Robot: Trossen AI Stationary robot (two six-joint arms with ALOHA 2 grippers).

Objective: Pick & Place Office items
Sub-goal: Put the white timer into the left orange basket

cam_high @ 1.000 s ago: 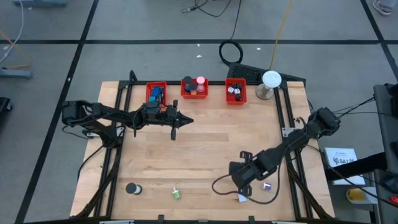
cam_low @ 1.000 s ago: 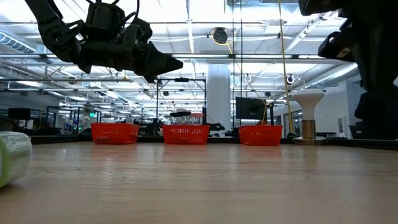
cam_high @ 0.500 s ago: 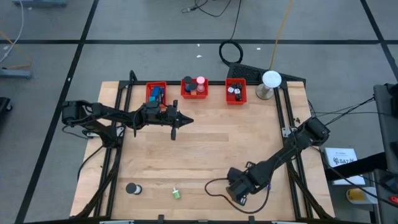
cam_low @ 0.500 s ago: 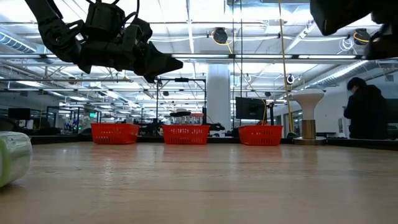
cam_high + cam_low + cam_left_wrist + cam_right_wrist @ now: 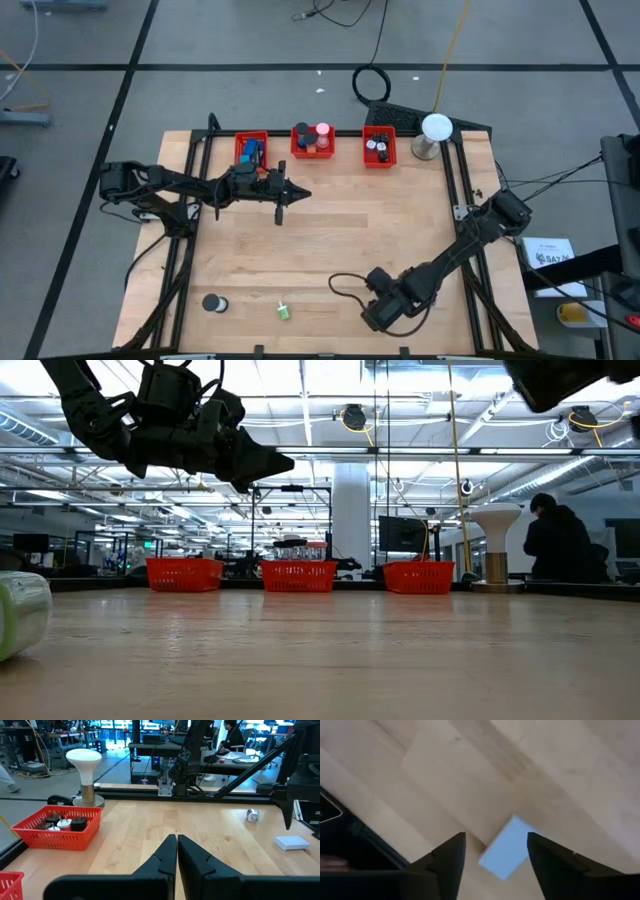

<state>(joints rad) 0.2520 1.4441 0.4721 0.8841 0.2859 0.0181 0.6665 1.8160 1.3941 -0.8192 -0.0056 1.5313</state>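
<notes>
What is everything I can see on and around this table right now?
Red bins: three, red, in a row at the table's far edge, each holding small items.
White lamp-like dome: one, far right corner.
Black roll: one, near left edge.
Green bit: one, near edge, beside the roll.
White pad: one, flat on the wood below the right gripper.
Small round item: one, near the pad.
Person: one, dark clothes, behind the table.
Left gripper: shut, raised near the bins.
Right gripper: open, over the pad.
</notes>
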